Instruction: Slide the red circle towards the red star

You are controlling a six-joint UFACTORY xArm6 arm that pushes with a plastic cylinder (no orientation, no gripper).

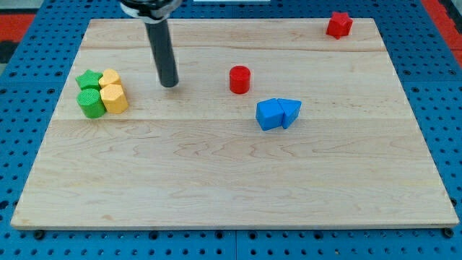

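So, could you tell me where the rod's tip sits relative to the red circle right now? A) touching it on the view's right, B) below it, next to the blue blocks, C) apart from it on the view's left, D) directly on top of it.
C: my tip stands on the board to the view's left of the red circle, with bare wood between them, between it and the green and yellow cluster.

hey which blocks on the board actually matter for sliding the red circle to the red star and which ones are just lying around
Belongs to the job:
red circle
red star
my tip, to the view's left of the circle, apart from it

Just lying about:
green star
green cylinder
two yellow blocks
two blue blocks
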